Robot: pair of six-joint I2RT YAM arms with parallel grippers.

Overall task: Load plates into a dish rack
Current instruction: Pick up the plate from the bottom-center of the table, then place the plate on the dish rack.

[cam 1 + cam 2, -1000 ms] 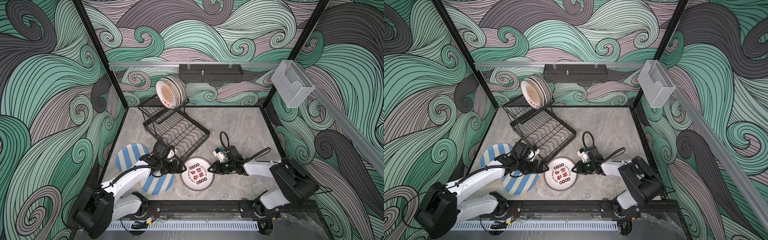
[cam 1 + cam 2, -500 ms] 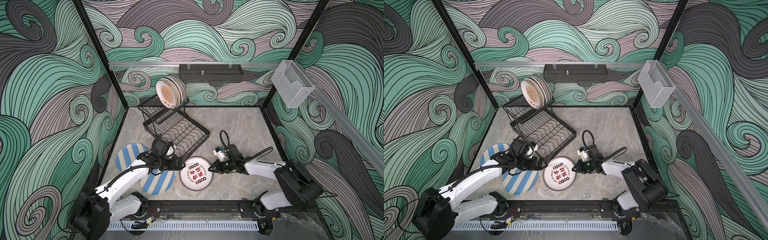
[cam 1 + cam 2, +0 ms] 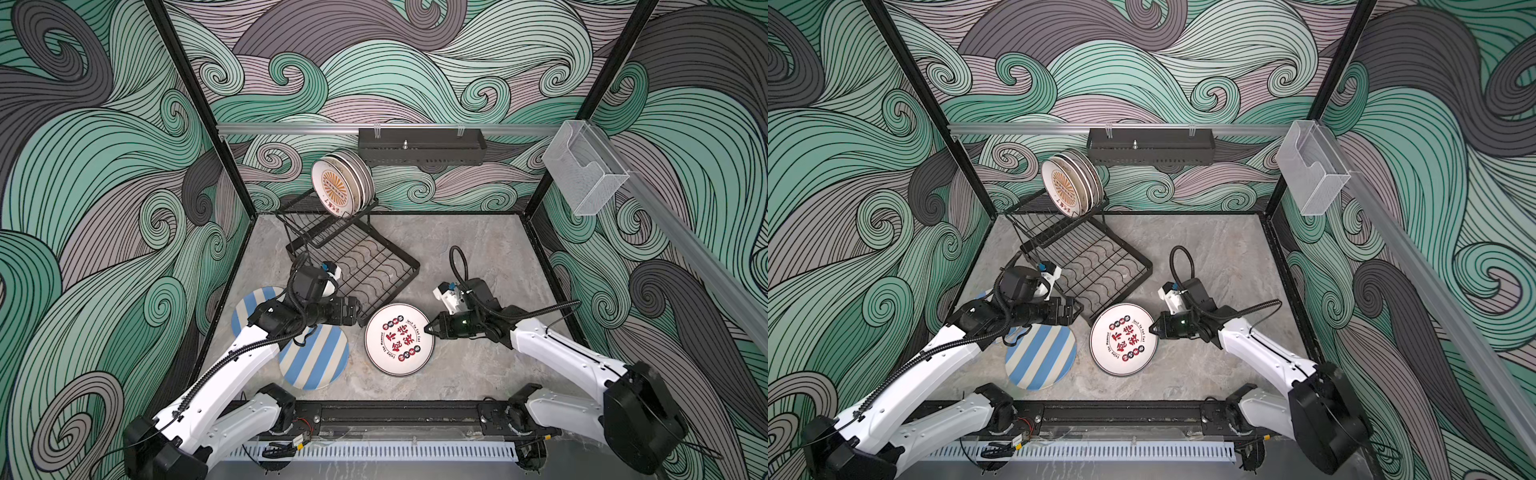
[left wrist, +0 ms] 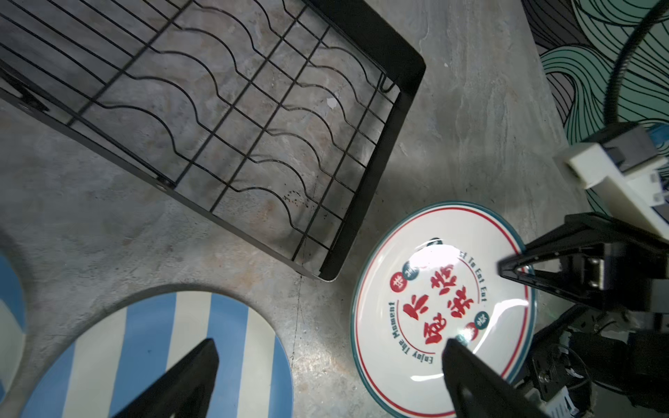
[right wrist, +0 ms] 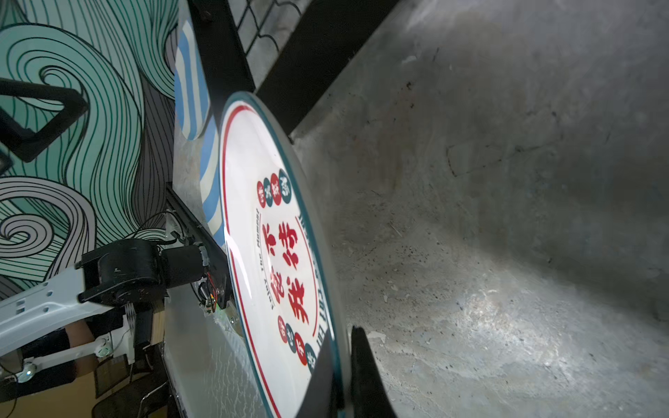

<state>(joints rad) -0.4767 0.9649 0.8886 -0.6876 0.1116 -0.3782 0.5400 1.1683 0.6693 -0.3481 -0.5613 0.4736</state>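
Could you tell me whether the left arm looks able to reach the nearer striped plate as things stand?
Probably yes: the left gripper hangs open at the edge of that striped plate, nothing lies on it; the right gripper grips the character plate.

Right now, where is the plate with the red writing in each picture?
In a top view: the plate lies low, near the middle.
In a top view: the plate, low, near the middle.
Left wrist: the plate, lower right.
Right wrist: the plate, centre, seen slanted.
Shared landmark: the dish rack, its corner beside it.
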